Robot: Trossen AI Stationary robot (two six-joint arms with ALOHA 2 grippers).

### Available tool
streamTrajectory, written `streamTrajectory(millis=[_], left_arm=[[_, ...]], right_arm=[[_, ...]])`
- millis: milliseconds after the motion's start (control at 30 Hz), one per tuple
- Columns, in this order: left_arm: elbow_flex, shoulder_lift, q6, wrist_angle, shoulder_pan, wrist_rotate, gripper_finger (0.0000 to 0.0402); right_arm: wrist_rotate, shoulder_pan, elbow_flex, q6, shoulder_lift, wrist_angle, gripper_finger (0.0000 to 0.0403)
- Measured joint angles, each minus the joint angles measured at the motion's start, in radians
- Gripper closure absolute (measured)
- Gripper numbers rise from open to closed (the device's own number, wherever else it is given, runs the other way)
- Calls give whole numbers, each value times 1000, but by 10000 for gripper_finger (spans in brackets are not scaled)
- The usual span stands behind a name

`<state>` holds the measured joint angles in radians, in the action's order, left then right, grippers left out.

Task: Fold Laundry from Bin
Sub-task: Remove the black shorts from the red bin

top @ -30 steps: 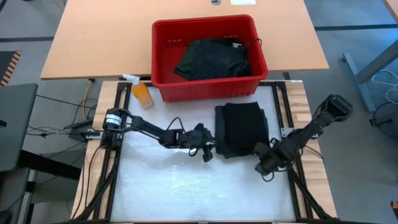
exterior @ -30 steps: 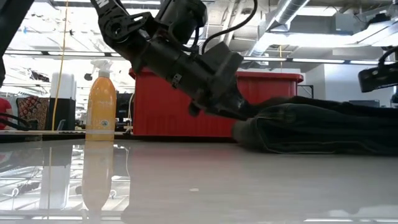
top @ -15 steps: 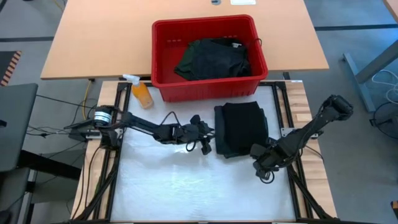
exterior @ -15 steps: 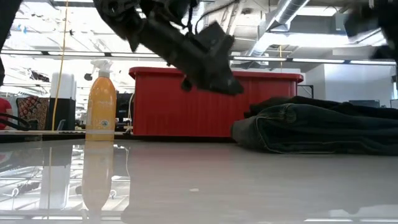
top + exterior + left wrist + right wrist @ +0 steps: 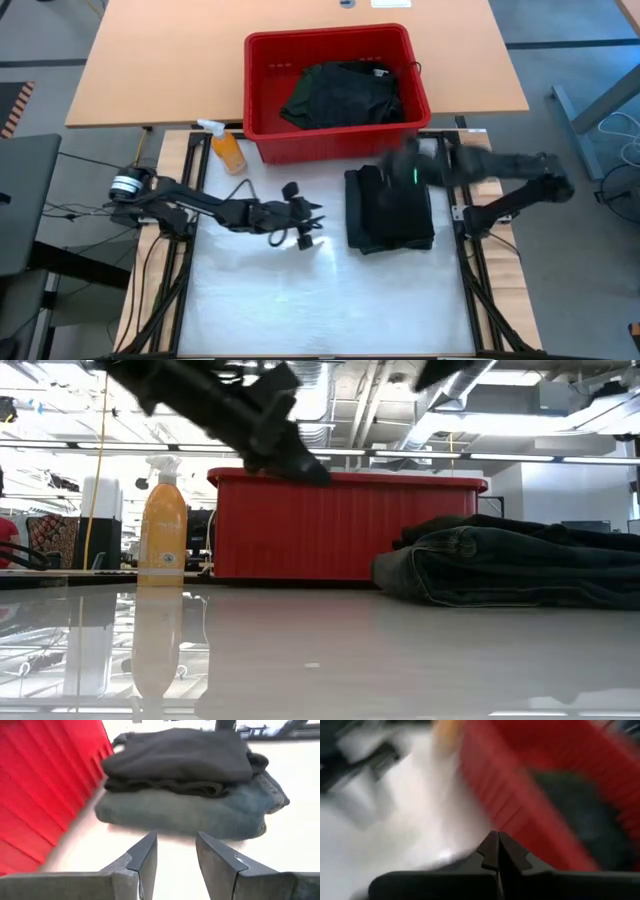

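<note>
Two folded dark garments lie stacked [image 5: 390, 208] on the white mat in front of the red bin [image 5: 330, 142]; the black one rests on the grey-green one [image 5: 190, 815]. More dark laundry [image 5: 345, 95] lies in the bin. My left gripper [image 5: 305, 225] hovers above the mat, left of the stack. It is open, nothing sits between its fingers [image 5: 176, 855], and it points at the stack. My right gripper [image 5: 398, 165], blurred, is high over the stack's far edge, and the right wrist view shows it shut [image 5: 498, 852] on nothing.
An orange spray bottle [image 5: 227, 148] stands at the bin's left front corner. The bin sits on a wooden table [image 5: 150, 60] behind the mat. Bare white mat [image 5: 320, 300] lies in front of the stack and both arms.
My left gripper has drawn back from the stack's left edge toward the table's left and risen. My right gripper has risen from the mat at the stack's near right corner and swung over the stack toward the bin. The stack has stayed where it was.
</note>
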<state>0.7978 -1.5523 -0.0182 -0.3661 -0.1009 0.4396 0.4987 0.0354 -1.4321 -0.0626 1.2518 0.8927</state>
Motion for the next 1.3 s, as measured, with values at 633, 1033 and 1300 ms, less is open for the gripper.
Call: streamTrajectory(millis=[633, 1033, 1300], left_arm=[[-296, 275, 52, -167, 2, -62, 276], [-295, 270, -12, -131, -9, -70, 276], [-295, 270, -20, -108, -29, -69, 276]], right_arm=[[-657, 819, -195, -17, 635, -612, 294], [-649, 727, -664, -1, 1087, -344, 45], [-591, 685, -927, 69, 1298, -81, 21]])
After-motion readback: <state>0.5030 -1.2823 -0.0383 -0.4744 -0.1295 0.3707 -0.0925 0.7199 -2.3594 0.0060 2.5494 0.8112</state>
